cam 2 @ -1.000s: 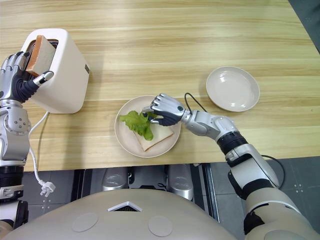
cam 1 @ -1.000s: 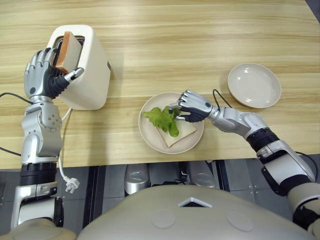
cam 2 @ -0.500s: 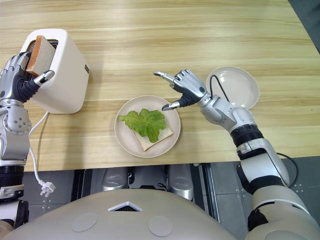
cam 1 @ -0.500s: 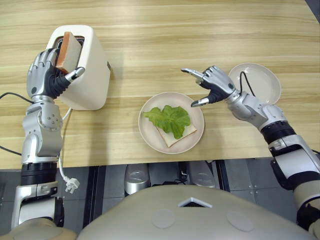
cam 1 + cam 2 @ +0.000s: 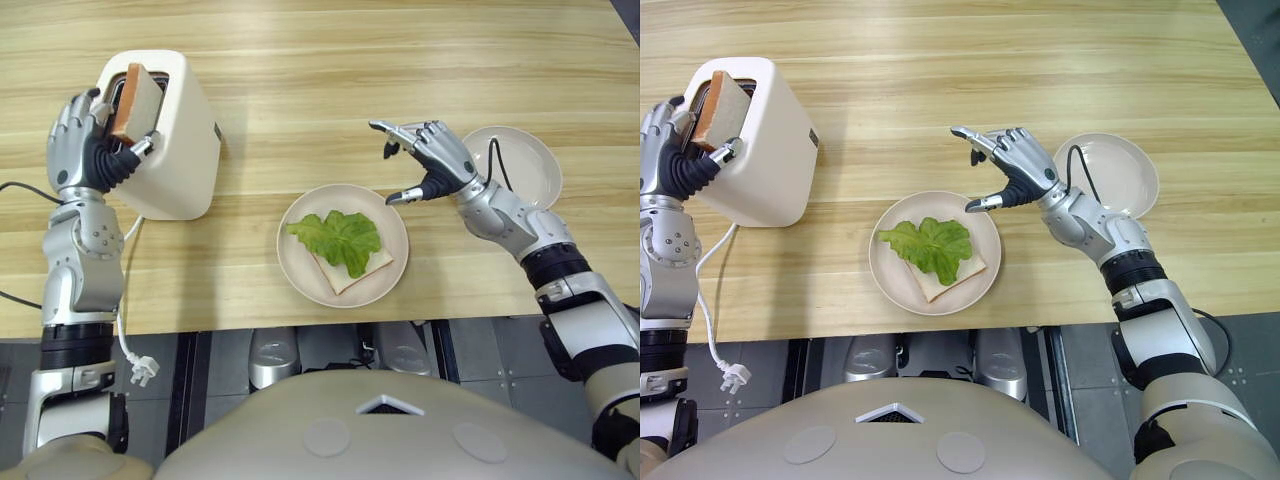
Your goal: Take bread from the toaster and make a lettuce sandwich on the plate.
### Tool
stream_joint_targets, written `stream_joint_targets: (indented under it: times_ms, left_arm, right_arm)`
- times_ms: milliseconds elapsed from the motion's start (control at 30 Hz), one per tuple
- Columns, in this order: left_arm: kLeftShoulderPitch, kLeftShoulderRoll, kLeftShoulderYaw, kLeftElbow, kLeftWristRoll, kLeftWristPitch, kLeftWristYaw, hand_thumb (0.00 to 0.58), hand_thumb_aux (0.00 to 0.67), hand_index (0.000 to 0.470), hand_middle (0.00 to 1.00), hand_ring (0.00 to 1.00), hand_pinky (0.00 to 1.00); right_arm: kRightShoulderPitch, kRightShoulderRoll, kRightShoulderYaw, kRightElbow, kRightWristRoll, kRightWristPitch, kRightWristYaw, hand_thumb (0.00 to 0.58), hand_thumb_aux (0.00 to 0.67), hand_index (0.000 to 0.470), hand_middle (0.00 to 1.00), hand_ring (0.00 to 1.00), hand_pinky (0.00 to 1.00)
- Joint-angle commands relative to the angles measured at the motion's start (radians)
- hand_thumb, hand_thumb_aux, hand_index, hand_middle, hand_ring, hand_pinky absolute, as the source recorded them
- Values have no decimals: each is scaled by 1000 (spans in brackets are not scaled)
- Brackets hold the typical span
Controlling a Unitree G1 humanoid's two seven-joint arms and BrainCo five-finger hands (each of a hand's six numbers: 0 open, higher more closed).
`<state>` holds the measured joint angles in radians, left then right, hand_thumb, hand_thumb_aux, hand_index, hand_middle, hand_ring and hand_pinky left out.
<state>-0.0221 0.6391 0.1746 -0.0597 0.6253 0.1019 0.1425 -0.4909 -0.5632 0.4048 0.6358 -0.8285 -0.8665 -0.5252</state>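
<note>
Wood table point(image 5: 300, 60) is noted underneath; bread point(image 5: 138, 95), judged light and crushable, is being closed on by left hand point(image 5: 85, 140) at toaster point(image 5: 185, 150), right hand point(image 5: 435, 160) spread empty beside plate point(image 5: 380, 285).

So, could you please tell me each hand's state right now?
Left hand: at the bread in the toaster, grip cannot be told.
Right hand: open, empty.

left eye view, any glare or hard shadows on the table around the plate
Left eye view: pale sheen across the far table, soft shadow right of the toaster, only a thin shadow under the plate rim, no glare on the lettuce. Right eye view: same sheen and the same soft toaster shadow.
</note>
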Motion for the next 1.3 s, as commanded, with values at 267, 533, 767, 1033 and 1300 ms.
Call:
stream_joint_targets:
  times_ms: [267, 533, 767, 1033, 1300]
  left_arm:
    - [-93, -37, 3, -85, 8, -10, 47, 580, 670, 460, 1000, 1000, 1000]
    - [-114, -25, 77, -181, -25, -34, 52, 580, 670, 460, 1000, 1000, 1000]
    - [-171, -28, 234, -394, -80, -78, 71, 580, 670, 460, 1000, 1000, 1000]
    - [-174, -212, 37, -386, -414, -103, -146, 580, 670, 460, 1000, 1000, 1000]
    - [-59, -374, -158, -134, -618, -96, -367, 580, 670, 460, 1000, 1000, 1000]
  right_arm:
    - [8, -3, -26, -24, -6, 22, -42, 0, 0, 0, 0, 0, 0]
    - [11, 5, -41, -25, 1, 33, -66, 0, 0, 0, 0, 0, 0]
    - [15, 12, -55, -33, 16, 36, -85, 0, 0, 0, 0, 0, 0]
    - [52, 9, -134, -102, 153, -21, -46, 0, 0, 0, 0, 0, 0]
    - [122, -8, -147, -215, 294, -172, 116, 0, 0, 0, 0, 0, 0]
